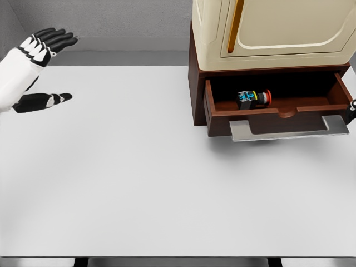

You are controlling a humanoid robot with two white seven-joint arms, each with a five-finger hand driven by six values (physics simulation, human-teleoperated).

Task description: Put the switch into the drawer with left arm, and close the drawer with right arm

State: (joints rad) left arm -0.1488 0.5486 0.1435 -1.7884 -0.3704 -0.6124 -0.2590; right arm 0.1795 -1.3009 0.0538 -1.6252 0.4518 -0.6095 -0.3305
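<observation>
Here, in the head view, the switch [253,98] lies on its side inside the open drawer [278,113] at the right, its red cap pointing right and its dark body with blue parts to the left. The drawer is pulled out from a brown cabinet [196,83] that carries a cream-coloured box [267,30] on top, and a grey handle [289,129] runs along the drawer's front. The left hand [41,67] is at the far left over the white table [139,183], well apart from the switch, fingers spread and holding nothing. Only a dark sliver of the right hand [352,109] shows at the right edge, just beside the drawer's right end; whether it is spread or curled I cannot tell.
</observation>
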